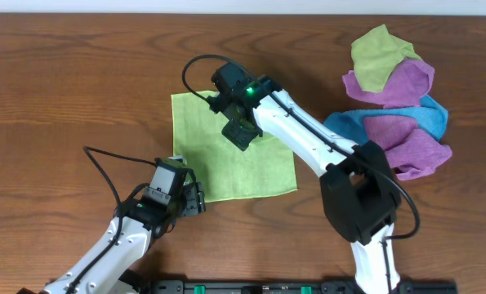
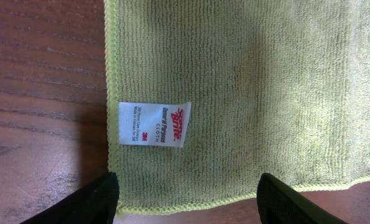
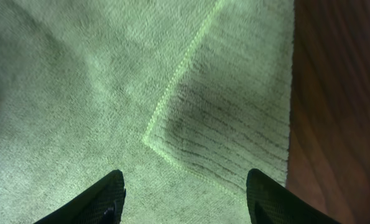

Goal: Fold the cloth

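Note:
A lime-green cloth (image 1: pixel 226 159) lies flat on the wooden table, roughly square. My left gripper (image 1: pixel 192 198) hangs open over its near left corner; the left wrist view shows the cloth's hem and a white label (image 2: pixel 155 123) between the open fingers (image 2: pixel 188 202). My right gripper (image 1: pixel 243 131) is open above the cloth's far right part. The right wrist view shows a folded-over corner flap (image 3: pixel 172 134) of the cloth between its open fingers (image 3: pixel 185 196), with nothing held.
A pile of other cloths (image 1: pixel 398 106) in green, purple and blue lies at the right of the table. Black cables run from both arms. Bare wood lies left of the cloth (image 1: pixel 63 90).

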Available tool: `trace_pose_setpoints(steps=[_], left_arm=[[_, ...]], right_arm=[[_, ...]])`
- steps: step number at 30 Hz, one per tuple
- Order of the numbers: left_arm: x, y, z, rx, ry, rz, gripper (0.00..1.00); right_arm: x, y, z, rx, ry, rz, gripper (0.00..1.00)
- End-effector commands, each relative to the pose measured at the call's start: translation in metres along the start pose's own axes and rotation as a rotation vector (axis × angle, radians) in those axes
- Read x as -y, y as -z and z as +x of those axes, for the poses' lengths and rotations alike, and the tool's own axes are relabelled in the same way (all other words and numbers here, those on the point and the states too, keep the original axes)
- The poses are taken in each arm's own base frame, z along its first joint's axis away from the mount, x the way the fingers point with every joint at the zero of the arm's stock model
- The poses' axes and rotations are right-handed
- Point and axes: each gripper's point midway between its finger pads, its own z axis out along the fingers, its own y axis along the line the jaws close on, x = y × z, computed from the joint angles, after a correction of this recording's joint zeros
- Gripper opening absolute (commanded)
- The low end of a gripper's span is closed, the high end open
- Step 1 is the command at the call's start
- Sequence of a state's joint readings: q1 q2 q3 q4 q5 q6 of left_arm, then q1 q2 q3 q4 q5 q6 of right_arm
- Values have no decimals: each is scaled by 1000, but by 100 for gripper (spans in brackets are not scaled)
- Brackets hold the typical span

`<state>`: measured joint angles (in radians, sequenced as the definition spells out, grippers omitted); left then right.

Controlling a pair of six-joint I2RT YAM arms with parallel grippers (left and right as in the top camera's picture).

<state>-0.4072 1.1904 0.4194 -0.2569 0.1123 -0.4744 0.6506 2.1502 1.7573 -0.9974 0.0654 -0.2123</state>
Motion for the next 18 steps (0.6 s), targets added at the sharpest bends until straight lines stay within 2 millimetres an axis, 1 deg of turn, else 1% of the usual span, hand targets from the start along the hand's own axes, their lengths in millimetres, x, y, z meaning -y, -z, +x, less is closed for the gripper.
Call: trace_pose_setpoints(steps=[1,8,15,17,18], left_arm=[[-6,-2,1,1,3,-24,73],[-6,-2,1,-1,3,-24,73],[-6,-2,1,-1,3,-24,73],[-6,-2,1,-2,3,-24,73],[-6,-2,1,-2,3,-24,73]], right_arm=[[-2,-13,3,-35,24,4,63],[-7,-29,7,-70,38,-4,61],[-8,-46,4,-71,40,-5,53],[-11,-51,6,-82,46,-9,47],[-13,-53,6,-86,48,-10,40]])
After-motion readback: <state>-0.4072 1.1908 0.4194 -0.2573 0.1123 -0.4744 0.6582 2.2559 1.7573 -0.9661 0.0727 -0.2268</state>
